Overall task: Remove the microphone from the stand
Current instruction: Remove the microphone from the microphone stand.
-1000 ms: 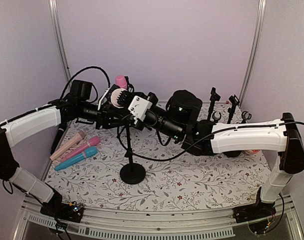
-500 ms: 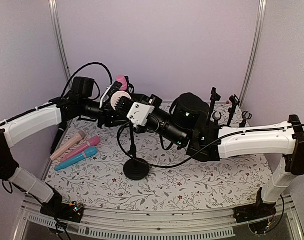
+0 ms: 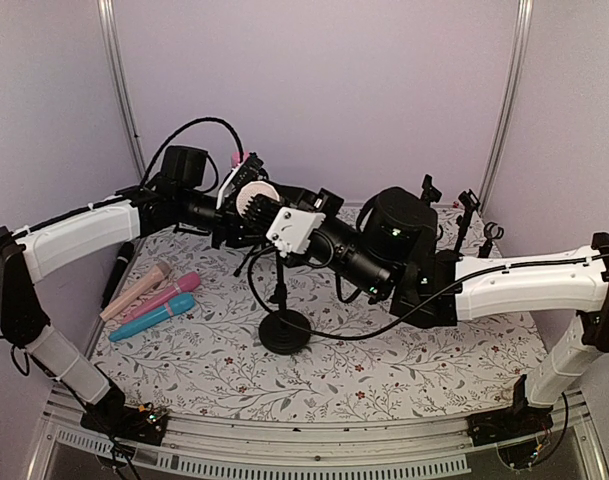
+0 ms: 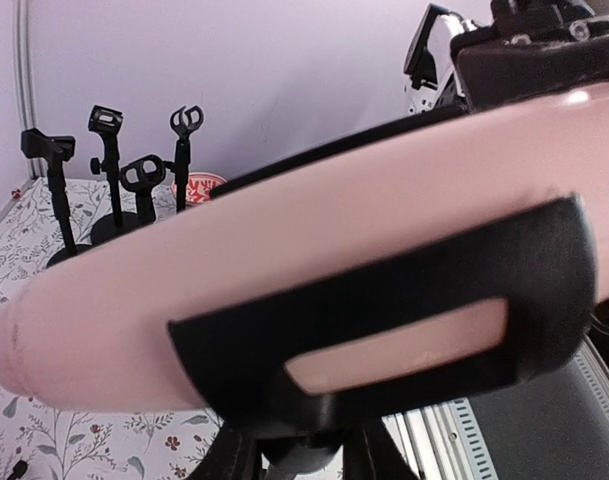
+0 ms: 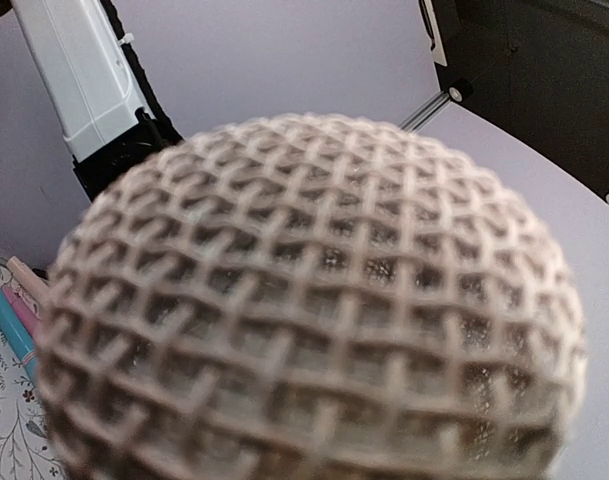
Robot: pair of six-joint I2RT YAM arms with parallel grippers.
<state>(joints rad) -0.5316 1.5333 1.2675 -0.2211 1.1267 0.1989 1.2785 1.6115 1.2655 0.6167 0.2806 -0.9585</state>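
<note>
A pink microphone (image 3: 242,160) with a pale mesh head sits in the black clip of a stand (image 3: 284,331), tail pointing down and back. In the left wrist view its pink body (image 4: 284,250) crosses the frame inside the clip (image 4: 384,310). My left gripper (image 3: 234,222) is shut on the stand's neck just under the clip, its dark fingers (image 4: 229,460) flanking it. My right gripper (image 3: 262,212) is at the microphone's head end and appears shut on it. The mesh head (image 5: 314,300) fills the right wrist view and hides the fingers.
A beige (image 3: 134,290), a pink (image 3: 164,297) and a blue microphone (image 3: 152,317) lie at the table's left, with a black one (image 3: 116,270) by the wall. Several empty black stands (image 3: 468,215) stand at the back right, also seen in the left wrist view (image 4: 109,170).
Both arms, the microphone and the stand have shifted to the right and slightly back. The stand's base has slid right across the table.
</note>
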